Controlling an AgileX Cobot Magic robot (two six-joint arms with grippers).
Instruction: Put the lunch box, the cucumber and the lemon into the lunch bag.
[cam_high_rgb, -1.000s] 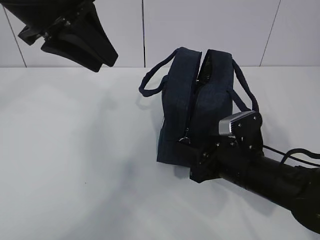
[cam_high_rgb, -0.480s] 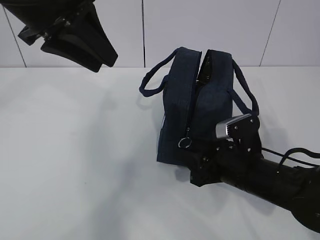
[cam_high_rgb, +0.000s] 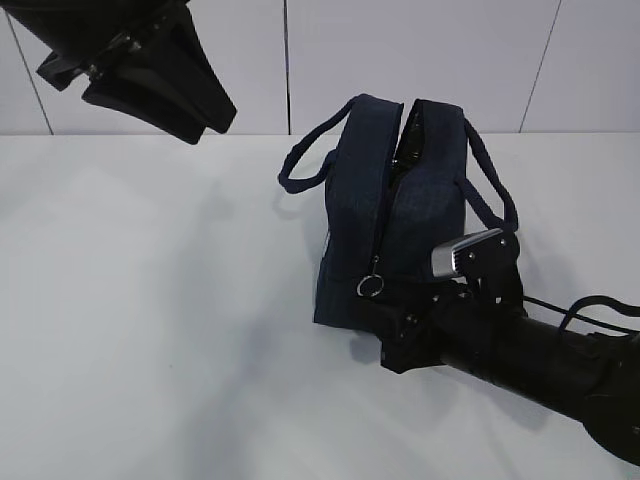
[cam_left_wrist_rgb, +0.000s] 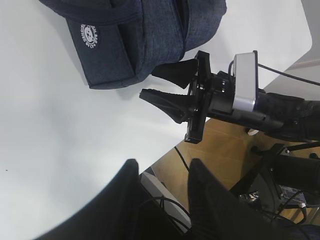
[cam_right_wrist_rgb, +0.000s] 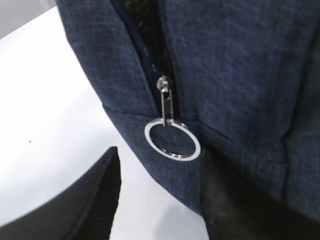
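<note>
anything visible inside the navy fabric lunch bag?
The navy fabric lunch bag is unzipped, its top gaping. Through the gap only a dark, glossy strip of lining shows. The bag's sides hide the rest, so contents cannot be told.

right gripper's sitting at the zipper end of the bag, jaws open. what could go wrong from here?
1. The ring pull hangs free just ahead of the open right gripper; closing from here could pinch bag fabric instead, or miss the thin ring.
2. The lunch bag stands unbraced, with the left gripper raised well away. A pull on the zipper would likely drag or tip it.
3. The opening looks like a narrow slit; the lunch box may not fit.
</note>
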